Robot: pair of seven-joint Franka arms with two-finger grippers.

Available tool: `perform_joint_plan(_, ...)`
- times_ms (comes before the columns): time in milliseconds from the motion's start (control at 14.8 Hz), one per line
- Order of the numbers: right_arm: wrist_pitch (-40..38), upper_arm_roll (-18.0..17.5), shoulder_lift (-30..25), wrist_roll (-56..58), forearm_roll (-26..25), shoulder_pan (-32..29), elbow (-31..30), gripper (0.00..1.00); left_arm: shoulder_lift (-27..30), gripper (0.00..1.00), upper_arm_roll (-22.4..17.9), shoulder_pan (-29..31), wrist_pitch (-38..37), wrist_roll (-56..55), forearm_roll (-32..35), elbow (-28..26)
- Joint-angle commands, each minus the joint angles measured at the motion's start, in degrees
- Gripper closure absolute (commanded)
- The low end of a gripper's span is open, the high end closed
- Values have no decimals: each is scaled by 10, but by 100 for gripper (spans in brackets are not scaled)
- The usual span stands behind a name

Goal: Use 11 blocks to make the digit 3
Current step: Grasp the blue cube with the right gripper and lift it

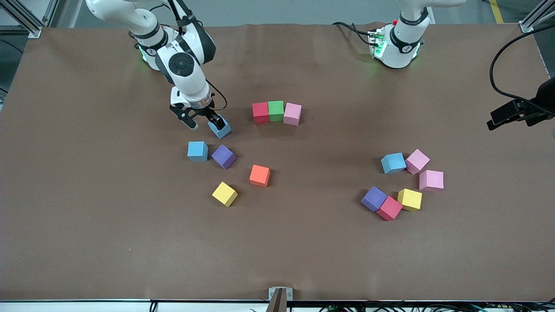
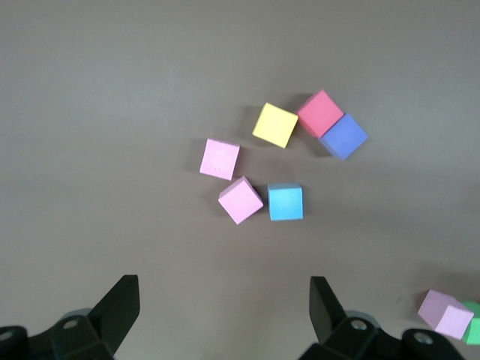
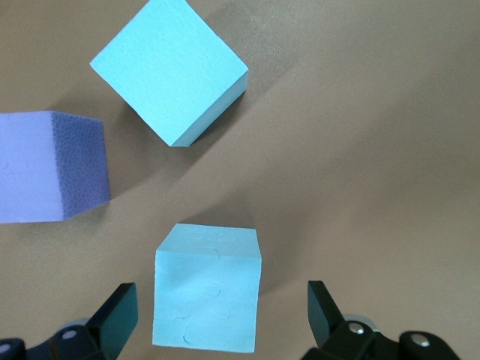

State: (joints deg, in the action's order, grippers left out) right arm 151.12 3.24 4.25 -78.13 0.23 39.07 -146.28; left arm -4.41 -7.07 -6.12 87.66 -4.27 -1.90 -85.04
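Lowest in the front view, right of centre, a red block (image 1: 389,208) touches a purple block (image 1: 373,198) and a yellow block (image 1: 410,199). Just above them sit a pink block (image 1: 431,180), a tilted pink block (image 1: 417,161) and a blue block (image 1: 393,163). Left of centre lie a yellow cube (image 1: 224,193), an orange cube (image 1: 259,175), a purple cube (image 1: 223,156) and a blue cube (image 1: 197,151). Higher up, the right gripper (image 1: 204,123) stands low at the table, jaws spread above a light blue block (image 1: 220,128) without pinching it. At upper centre a red, green and pink row (image 1: 276,112) lies side by side. The left gripper (image 2: 221,315) shows at the right edge of the front view, jaws wide apart and empty, high over the six-block cluster.
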Motion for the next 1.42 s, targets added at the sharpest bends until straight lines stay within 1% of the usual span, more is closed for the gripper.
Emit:
perform_joint_plan(0,27,-7,-12,11,9,-15,-19,0,-4,0,-3,-1,-10,20,-13,-11)
perform_joint_plan(68,43,-7,-1,8,11,-15,-19,0,-7,0,-2,0,-10,20,-14,-11)
perform_joint_plan(338,81,-9,49,8,57,-4,-15,0,-9,0,-6,2,-6,26,-15,-6)
perform_joint_plan(473,87,-10,64,8,62,5,-13,0,-11,0,-7,1,3,25,-12,-7)
perform_joint_plan(541,87,-10,66,8,62,6,-12,1,-16,0,-7,1,4,24,-13,-8)
perform_joint_plan(609,86,-10,66,7,63,6,-11,5,-17,0,-8,1,4,23,-13,-9)
perform_joint_plan(879,83,-10,66,7,63,13,-4,34,-32,0,-9,8,4,20,-7,-9)
perform_joint_plan(947,82,-10,66,7,63,13,-3,39,-36,0,-8,14,4,20,-7,-10)
perform_joint_plan(1082,79,-11,66,10,63,18,2,65,-36,0,-8,18,-4,17,-7,-11)
perform_joint_plan(1150,78,-10,66,11,63,22,4,83,-33,0,-9,19,-15,15,-7,-10)
perform_joint_plan(1217,78,-11,66,12,62,24,9,96,-31,0,-9,21,-17,15,-7,-7)
perform_joint_plan(1352,75,-10,66,23,62,40,27,97,-30,0,-8,23,-18,14,-8,-7)
